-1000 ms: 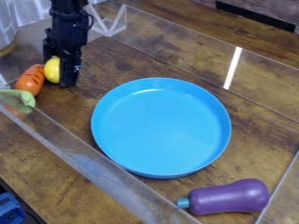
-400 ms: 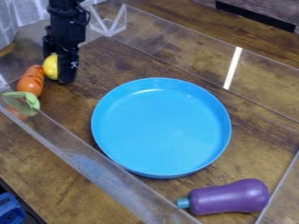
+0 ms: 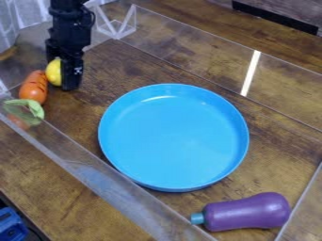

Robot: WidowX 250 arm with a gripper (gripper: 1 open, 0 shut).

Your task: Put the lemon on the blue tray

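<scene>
Nothing has moved much since the earlier frame; only the carrot (image 3: 32,88) looks slightly shifted. At far left the black hand (image 3: 59,73) points straight down at the wooden bench (image 3: 176,56), its fingers spread around the lemon (image 3: 55,72), which sits low between them beside the carrot. Well apart lies the blue tray (image 3: 174,136), with a purple eggplant (image 3: 247,212) near the front edge.

Wooden table (image 3: 164,56): blue tray (image 3: 172,135), eggplant (image 3: 246,212), carrot (image 3: 30,89)
</scene>
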